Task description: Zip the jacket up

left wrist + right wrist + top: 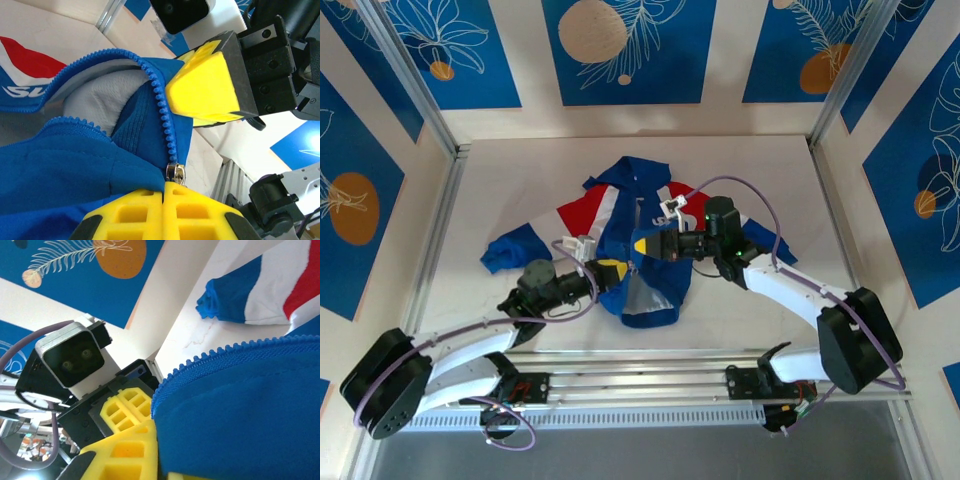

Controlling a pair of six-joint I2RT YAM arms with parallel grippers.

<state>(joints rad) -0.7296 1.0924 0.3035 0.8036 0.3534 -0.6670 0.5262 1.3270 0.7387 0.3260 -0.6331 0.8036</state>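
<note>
1. The jacket [610, 205] lies front-up in the middle of the worktop [510, 180]. Collar toward the far edge, hem toward the near edge. Front open, lower part bunched between the two arms.
2. The left gripper [613, 268] is at the hem, on the near-left side of the opening. Its fingers are pressed flush together. The silver zipper slider [175, 172] sits right at their tips. Whether a pull tab is caught between them cannot be made out.
3. The right gripper [645, 244] is just beside it on the far-right side of the opening, tips facing the other's. Fingers close together, nipping the blue front edge by the zipper teeth [162, 115]. In its own wrist view the fabric drapes across the fingers.
4. Room: bare worktop to the left and right of the jacket and along the far edge. One sleeve [510, 250] spreads toward the left edge. The metal rails [650, 365] run along the near edge, and the frame posts [415, 85] rise at the far corners.
5. Materials: smooth blue shell with red and white diagonal panels. Pale grey lining [95, 100] shows inside the open front. The teeth are blue, in a curving row. Finger pads are yellow and blocky with gridded backs, on black bodies.
</note>
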